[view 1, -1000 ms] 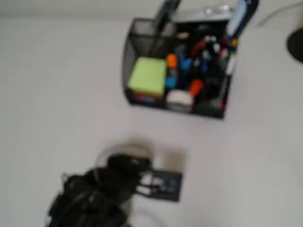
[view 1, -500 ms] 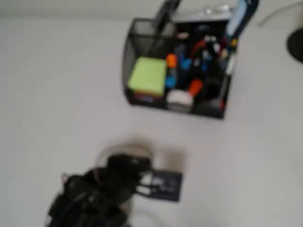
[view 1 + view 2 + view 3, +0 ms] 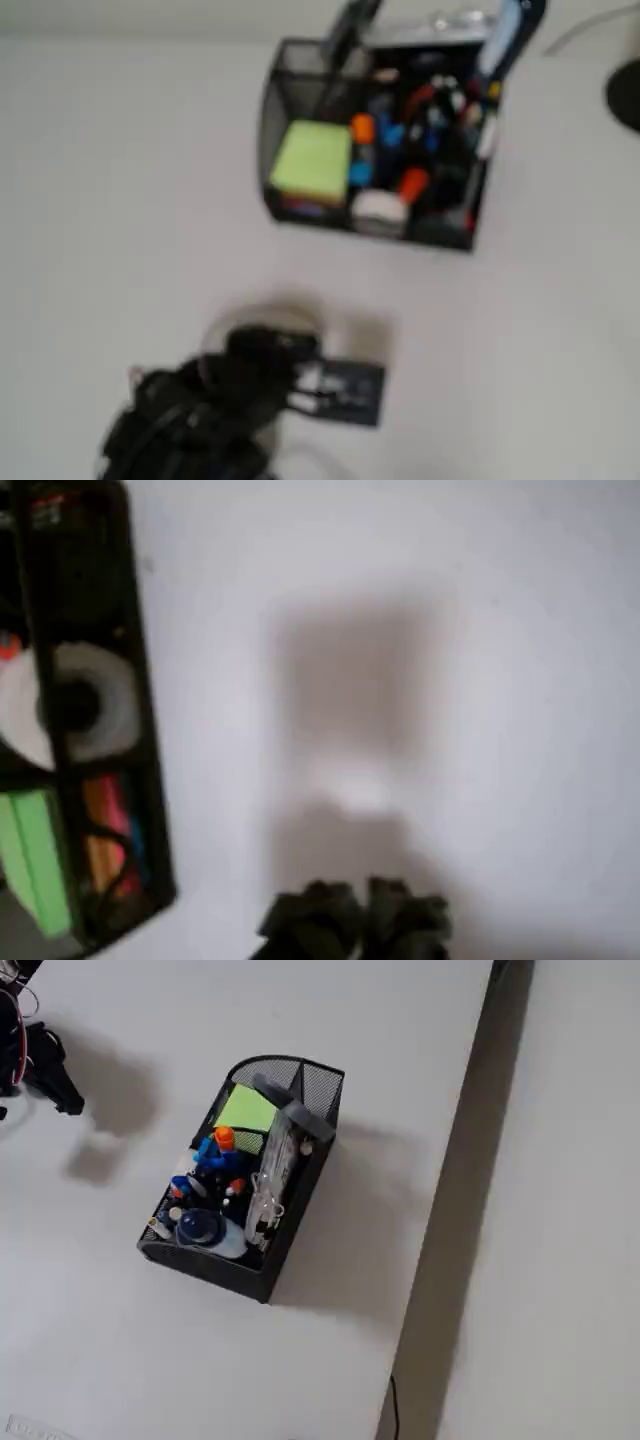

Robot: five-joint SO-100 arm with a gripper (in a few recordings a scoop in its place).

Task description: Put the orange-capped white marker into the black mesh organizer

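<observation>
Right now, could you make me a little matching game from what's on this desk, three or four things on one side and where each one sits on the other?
Things:
1. green sticky pad
2. black mesh organizer
3. gripper
4. roll of white tape

Places:
A. top left corner of the fixed view, above the bare table
B. left compartment of the caddy, overhead view
C. behind the mesh wall, wrist view
D. upper middle of the overhead view

Pairs: 1-B, 2-D, 3-A, 4-C
</observation>
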